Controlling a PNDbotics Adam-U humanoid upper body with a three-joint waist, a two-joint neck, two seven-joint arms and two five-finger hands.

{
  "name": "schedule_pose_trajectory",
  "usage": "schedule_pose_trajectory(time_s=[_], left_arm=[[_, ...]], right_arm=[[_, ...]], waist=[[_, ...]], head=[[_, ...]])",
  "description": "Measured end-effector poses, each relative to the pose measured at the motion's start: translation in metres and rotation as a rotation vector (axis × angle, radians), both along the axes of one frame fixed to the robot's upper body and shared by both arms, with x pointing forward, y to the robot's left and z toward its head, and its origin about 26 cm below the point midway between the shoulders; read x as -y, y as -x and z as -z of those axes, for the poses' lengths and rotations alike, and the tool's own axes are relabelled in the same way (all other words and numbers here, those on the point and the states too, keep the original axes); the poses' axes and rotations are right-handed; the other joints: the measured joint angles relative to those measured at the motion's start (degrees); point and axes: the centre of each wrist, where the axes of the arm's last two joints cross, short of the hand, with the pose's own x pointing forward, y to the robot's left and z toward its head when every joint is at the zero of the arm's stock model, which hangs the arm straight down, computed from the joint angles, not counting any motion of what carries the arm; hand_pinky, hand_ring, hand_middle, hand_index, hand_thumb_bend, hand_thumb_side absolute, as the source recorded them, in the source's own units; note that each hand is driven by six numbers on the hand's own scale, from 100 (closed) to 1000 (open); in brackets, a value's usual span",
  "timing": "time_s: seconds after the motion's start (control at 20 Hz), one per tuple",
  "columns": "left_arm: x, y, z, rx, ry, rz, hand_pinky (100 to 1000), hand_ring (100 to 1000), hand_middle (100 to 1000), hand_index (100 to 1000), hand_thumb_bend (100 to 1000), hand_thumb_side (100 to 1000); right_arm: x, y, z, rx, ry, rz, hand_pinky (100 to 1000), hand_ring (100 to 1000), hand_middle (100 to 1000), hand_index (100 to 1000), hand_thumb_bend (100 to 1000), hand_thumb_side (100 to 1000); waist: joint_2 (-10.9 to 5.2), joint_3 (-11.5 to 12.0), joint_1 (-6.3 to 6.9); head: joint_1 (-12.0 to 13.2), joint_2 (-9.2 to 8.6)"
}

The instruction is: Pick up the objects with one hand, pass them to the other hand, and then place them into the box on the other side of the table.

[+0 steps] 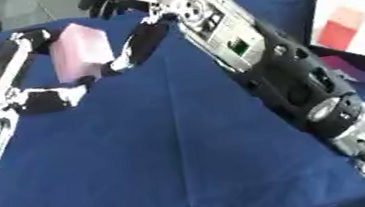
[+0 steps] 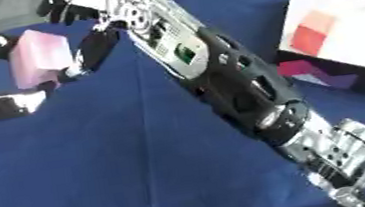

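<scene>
My left robot hand (image 1: 36, 69) holds the pink block (image 1: 80, 49) between its fingers above and its thumb below, curled round the block's left side. My right robot hand (image 1: 135, 16) reaches across from the right and meets the same block, its thumb tip at the block's lower right corner. The block sits between both hands, above the blue tabletop (image 1: 157, 154). Well to the right of my right arm lies the white box (image 2: 346, 43), with red and orange pieces (image 2: 311, 32) inside.
</scene>
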Motion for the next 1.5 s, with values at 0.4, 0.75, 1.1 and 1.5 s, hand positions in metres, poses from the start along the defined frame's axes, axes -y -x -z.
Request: schedule_pose_trajectory(time_s=[0.4,0.75,1.1,1.5], left_arm=[[0.0052,0.0012,-0.0013,0.010,0.023,0.027,772,673,537,542,100,100],[0.0059,0.0013,-0.0027,0.010,0.038,0.045,772,674,536,546,100,100],[0.0058,0.0008,-0.0021,-0.004,0.057,0.065,772,677,549,587,100,100],[0.0056,0.0003,-0.0015,-0.010,0.067,0.081,808,754,658,809,562,264]], right_arm=[[-0.0009,-0.0011,0.0029,-0.008,0.006,0.003,901,832,778,869,542,130],[-0.0006,-0.0014,0.0043,-0.025,-0.011,0.010,900,811,690,779,496,100],[-0.0002,-0.0022,0.0082,-0.071,-0.056,0.018,898,746,463,569,342,100],[0.0010,-0.0026,0.0084,-0.102,-0.091,0.020,899,732,435,544,353,100]], waist=[[0.02,0.2,0.00],[0.04,0.2,0.00],[0.04,0.1,0.00],[0.04,0.1,0.00]], head=[[-0.2,0.00],[-0.3,0.00],[-0.4,0.00],[-0.7,0.00]])
